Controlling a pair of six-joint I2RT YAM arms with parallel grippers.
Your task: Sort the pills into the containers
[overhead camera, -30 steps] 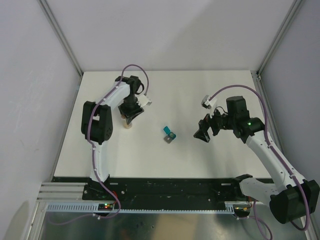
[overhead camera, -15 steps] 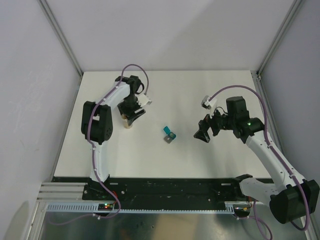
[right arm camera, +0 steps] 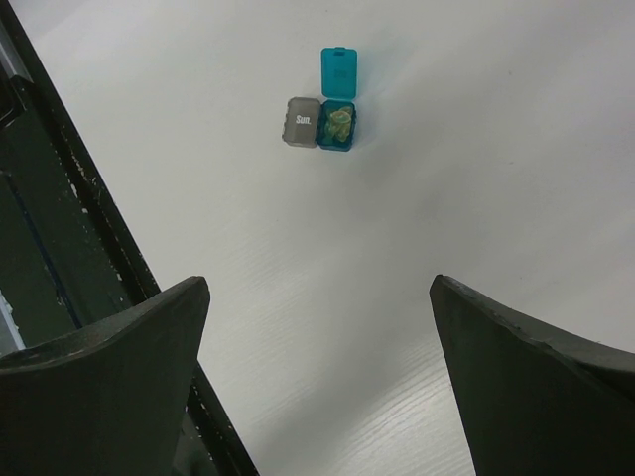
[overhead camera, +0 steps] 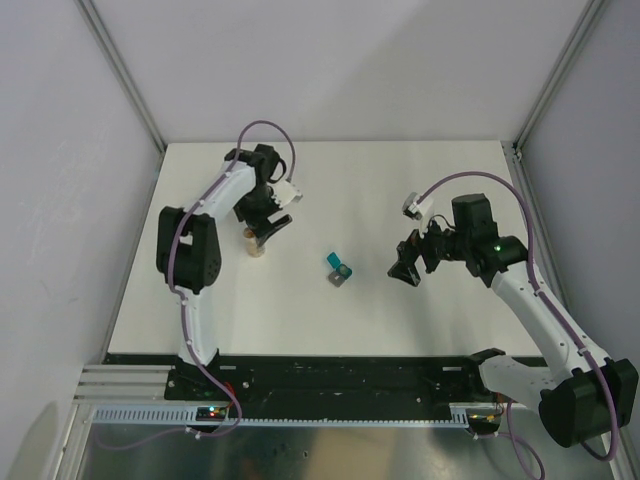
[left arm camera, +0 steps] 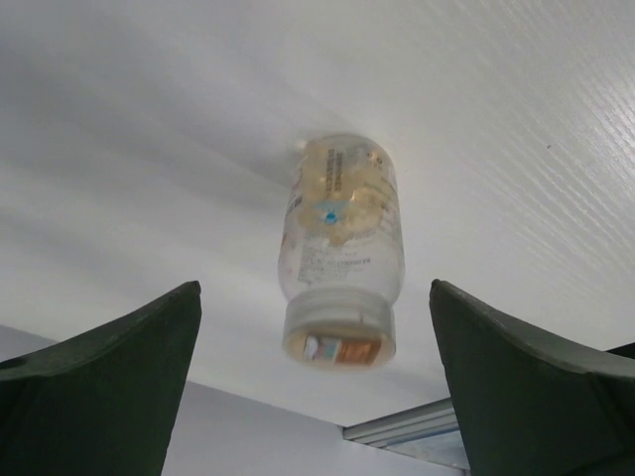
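Translucent amber-orange cylindrical vial (left arm camera: 342, 248) stands on white counter (overhead camera: 400, 190), left of centre, pale pills inside. We see left tool (overhead camera: 264, 231) spread wide over it, fingers (left arm camera: 109, 387) flanking vial without touching, grasping nothing. Teal-blue cube-like box (right arm camera: 337, 126) sits mid-counter, lid thrown back, closed grey compartment (right arm camera: 303, 123) marked "Sun." alongside, greenish pills inside. Right tool (overhead camera: 407, 268) released, empty, near box on its right.

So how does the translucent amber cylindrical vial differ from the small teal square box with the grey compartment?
The translucent amber cylindrical vial is round and tall; the teal square box is squat and angular. The vial stands upright on its base; the box has its teal lid folded open beside it. Both rest on the white table with pills inside.
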